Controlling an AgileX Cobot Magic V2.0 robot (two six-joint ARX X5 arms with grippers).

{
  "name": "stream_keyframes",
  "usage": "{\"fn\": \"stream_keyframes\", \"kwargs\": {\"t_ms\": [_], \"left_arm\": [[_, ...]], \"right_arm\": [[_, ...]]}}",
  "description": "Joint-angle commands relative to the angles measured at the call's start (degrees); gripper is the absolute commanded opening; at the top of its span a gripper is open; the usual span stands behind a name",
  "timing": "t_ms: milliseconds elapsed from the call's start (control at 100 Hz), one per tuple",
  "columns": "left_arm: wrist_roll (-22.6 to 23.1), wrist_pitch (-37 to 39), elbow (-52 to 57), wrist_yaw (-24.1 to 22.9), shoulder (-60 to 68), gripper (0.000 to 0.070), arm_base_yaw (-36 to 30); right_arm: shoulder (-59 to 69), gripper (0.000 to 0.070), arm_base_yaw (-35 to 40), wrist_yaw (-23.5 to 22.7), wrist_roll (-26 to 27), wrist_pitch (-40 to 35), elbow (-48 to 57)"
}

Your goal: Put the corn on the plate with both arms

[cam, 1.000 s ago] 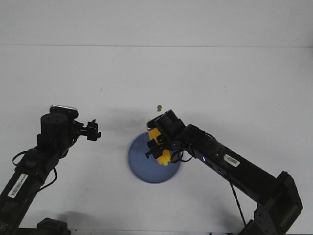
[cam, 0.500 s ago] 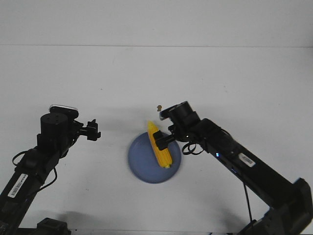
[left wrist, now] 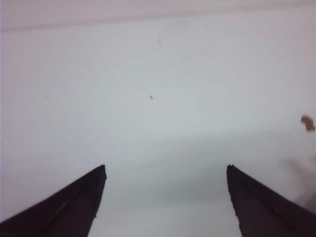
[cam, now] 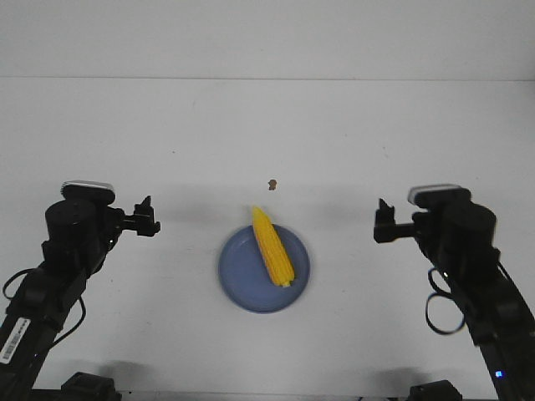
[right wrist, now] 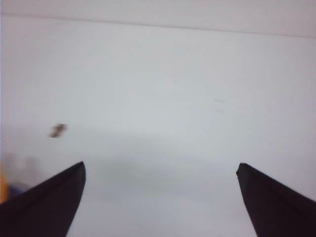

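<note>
The yellow corn (cam: 272, 247) lies on the blue plate (cam: 242, 276) at the table's middle front, its pointed tip reaching over the far rim. My left gripper (cam: 148, 219) is open and empty, well left of the plate. My right gripper (cam: 384, 224) is open and empty, well right of the plate. Both wrist views show wide-apart black fingertips (left wrist: 94, 182) (right wrist: 74, 180) over bare white table. A sliver of yellow and blue shows at the edge of the right wrist view (right wrist: 3, 190).
A tiny brown speck (cam: 271, 184) lies on the table just beyond the plate; it also shows in the left wrist view (left wrist: 307, 122) and the right wrist view (right wrist: 58, 130). The white table (cam: 267, 134) ends at a wall behind.
My right gripper let go of the corn, leaving it on the plate, and drew back far to the right. My left arm shifted slightly left.
</note>
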Motion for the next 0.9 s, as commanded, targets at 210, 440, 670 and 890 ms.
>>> {"fn": "stream_keyframes", "kwargs": {"t_ms": [210, 440, 670, 890], "left_arm": [[-1.8, 0.8, -3.8, -0.1, -9.8, 0.0493, 0.2], [-3.3, 1.4, -16.8, -0.1, -22.3, 0.0493, 0.2], [-3.3, 0.0, -20.3, -0.1, -31.6, 0.0418, 0.2], [-3.3, 0.0, -20.3, -0.1, -34.9, 0.0004, 0.2]], "right_arm": [[-23.4, 0.0644, -6.6, -0.1, -1.6, 2.2, -16.0], [-35.6, 0.0644, -6.8, 0.0, -1.6, 1.4, -22.0], [-38.9, 0.0549, -6.8, 0.4, -1.6, 1.8, -22.0], [-38.9, 0.0022, -6.8, 1.5, -1.6, 2.1, -22.0]]}}
